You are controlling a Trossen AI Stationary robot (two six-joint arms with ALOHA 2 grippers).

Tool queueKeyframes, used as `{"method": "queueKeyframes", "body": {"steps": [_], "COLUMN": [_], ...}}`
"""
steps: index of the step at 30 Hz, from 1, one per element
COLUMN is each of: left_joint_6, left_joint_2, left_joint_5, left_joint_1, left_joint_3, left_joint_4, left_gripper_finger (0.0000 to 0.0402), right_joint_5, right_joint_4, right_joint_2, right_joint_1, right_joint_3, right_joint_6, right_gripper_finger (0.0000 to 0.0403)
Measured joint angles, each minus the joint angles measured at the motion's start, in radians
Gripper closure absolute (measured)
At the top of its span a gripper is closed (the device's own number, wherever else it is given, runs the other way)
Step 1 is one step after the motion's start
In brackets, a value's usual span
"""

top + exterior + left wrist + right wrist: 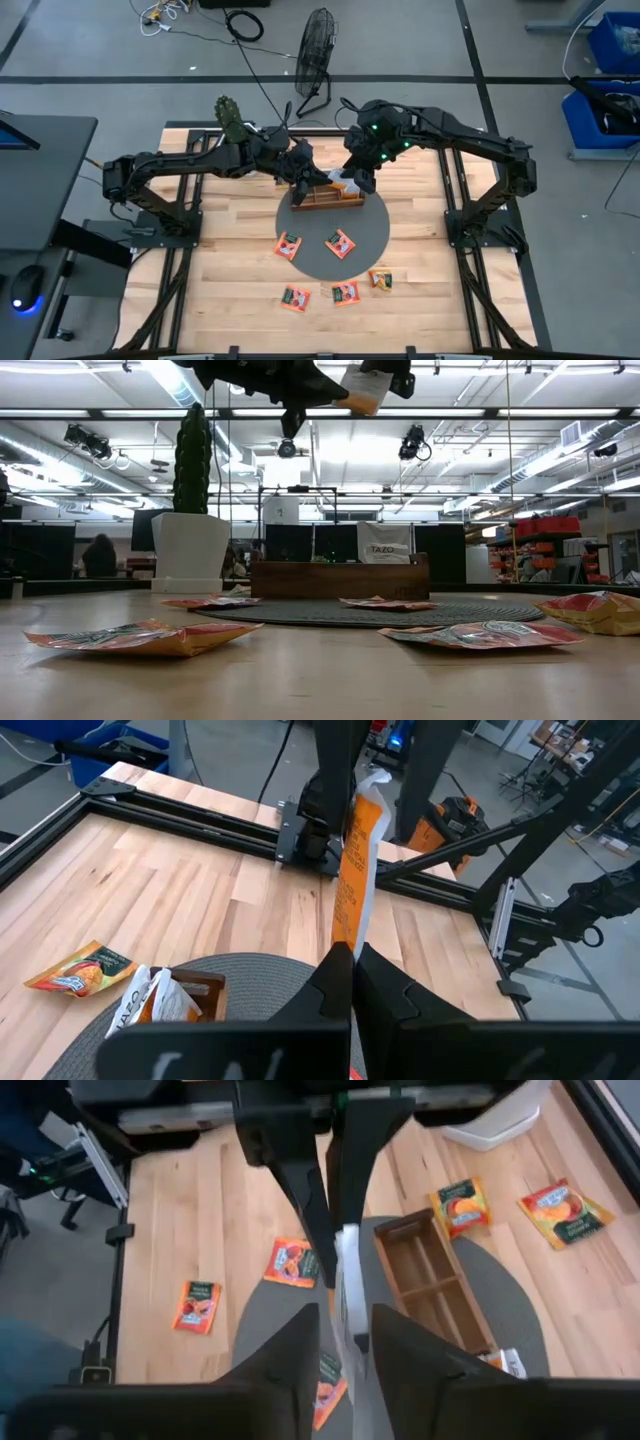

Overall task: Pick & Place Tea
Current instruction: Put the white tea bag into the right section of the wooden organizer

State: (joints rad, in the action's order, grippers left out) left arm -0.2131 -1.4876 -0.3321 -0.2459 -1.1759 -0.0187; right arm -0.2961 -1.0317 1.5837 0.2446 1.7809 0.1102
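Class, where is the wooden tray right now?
In the high view, the wooden tray sits at the round grey mat's far edge, mid-table, directly beneath both claws.

One orange and white tea sachet (352, 870) is held upright in the air, edge-on, above the wooden tray (327, 197). Two orange sachets (289, 245) are seen flat on the grey round mat (375, 225). Three more (346, 293) are spread on the table (230, 240) past the mat's edge.

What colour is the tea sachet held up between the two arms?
Orange with a white edge; the tea sachet shows best in the left wrist view.
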Motion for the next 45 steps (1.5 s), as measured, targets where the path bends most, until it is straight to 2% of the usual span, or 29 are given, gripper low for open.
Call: {"method": "queueKeyframes", "body": {"steps": [3,8,12,16,22,25,34,45], "left_joint_6": [0.0,0.0,-0.009,-0.016,-0.01,-0.002,-0.006,-0.024], "left_joint_2": [0.0,0.0,0.0,0.001,0.027,0.046,0.188,0.344], "left_joint_5": [0.001,0.014,0.022,0.025,0.012,-0.023,-0.05,-0.045], "left_joint_1": [0.0,0.0,0.0,-0.012,-0.076,-0.112,-0.195,-0.262], "left_joint_3": [0.0,0.0,0.0,0.0,0.003,0.001,0.004,0.004], "left_joint_4": [-0.002,-0.001,-0.002,-0.006,-0.127,-0.131,-0.123,-0.14], "left_gripper_finger": [0.0399,0.0399,0.0392,0.0363,0.0326,0.0316,0.0316,0.0316], "right_joint_5": [-0.002,-0.01,0.024,0.067,0.157,0.176,0.221,0.206], "right_joint_4": [-0.003,-0.003,-0.007,-0.025,-0.134,-0.138,-0.098,0.051], "right_joint_2": [0.001,0.001,0.001,-0.008,-0.016,-0.016,-0.016,-0.016], "right_joint_1": [0.0,0.0,0.0,-0.003,-0.003,-0.003,0.022,0.053], "right_joint_3": [0.0,0.0,0.0,0.0,0.0,-0.005,-0.092,-0.262], "right_joint_6": [-0.016,-0.046,-0.048,-0.068,-0.121,-0.155,-0.258,-0.337], "right_gripper_finger": [0.0329,0.0393,0.0396,0.0399,0.0401,0.0402,0.0403,0.0403]}}
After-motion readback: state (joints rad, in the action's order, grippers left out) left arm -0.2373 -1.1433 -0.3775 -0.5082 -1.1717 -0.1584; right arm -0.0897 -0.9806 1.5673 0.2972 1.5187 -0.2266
